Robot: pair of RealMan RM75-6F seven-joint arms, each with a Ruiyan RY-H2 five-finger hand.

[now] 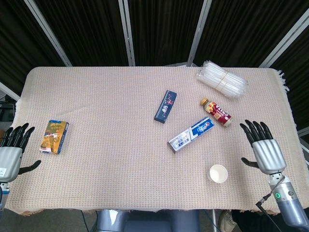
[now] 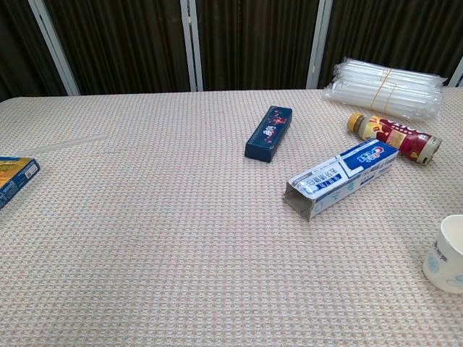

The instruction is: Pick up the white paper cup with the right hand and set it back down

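Note:
The white paper cup [image 1: 217, 173] stands upright near the table's front edge on the right; the chest view shows the cup [image 2: 445, 254] at its right border. My right hand [image 1: 263, 149] hovers open to the right of the cup, fingers spread, apart from it. My left hand [image 1: 10, 151] is open at the table's left edge, holding nothing. Neither hand shows in the chest view.
A toothpaste box [image 1: 191, 134], a small red bottle [image 1: 216, 112] and a dark blue box [image 1: 165, 105] lie mid-table. A bundle of clear plastic [image 1: 222, 79] sits at the back right. An orange snack box [image 1: 54, 137] lies at the left.

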